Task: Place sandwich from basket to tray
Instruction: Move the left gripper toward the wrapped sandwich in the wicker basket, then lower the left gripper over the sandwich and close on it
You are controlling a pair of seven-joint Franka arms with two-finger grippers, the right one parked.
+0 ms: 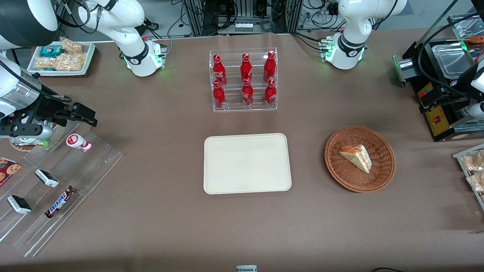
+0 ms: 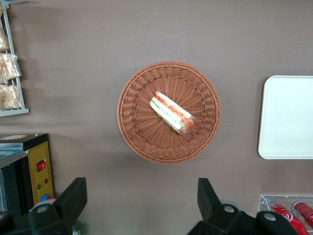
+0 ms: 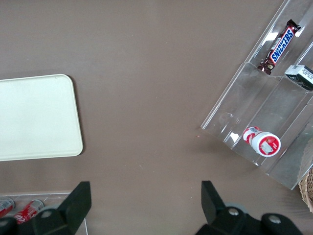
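The sandwich (image 1: 355,158) (image 2: 171,112), a white wedge with orange and green layers, lies in the round wicker basket (image 1: 389,166) (image 2: 142,132). The cream tray (image 1: 247,163) (image 2: 288,117) lies flat beside the basket, toward the parked arm's end, with nothing on it. My gripper (image 1: 429,101) (image 2: 141,198) hangs high above the table, farther from the front camera than the basket and toward the working arm's end. It is open, its black fingers (image 2: 73,196) spread wide over bare tablecloth with nothing between them.
A black machine with a yellow panel (image 1: 438,121) (image 2: 36,169) stands close to my gripper. Bagged snacks (image 1: 472,170) (image 2: 10,83) sit at the working arm's end. A clear rack of red bottles (image 1: 244,81) stands farther back than the tray. A stepped acrylic rack (image 1: 56,181) holds candy bars.
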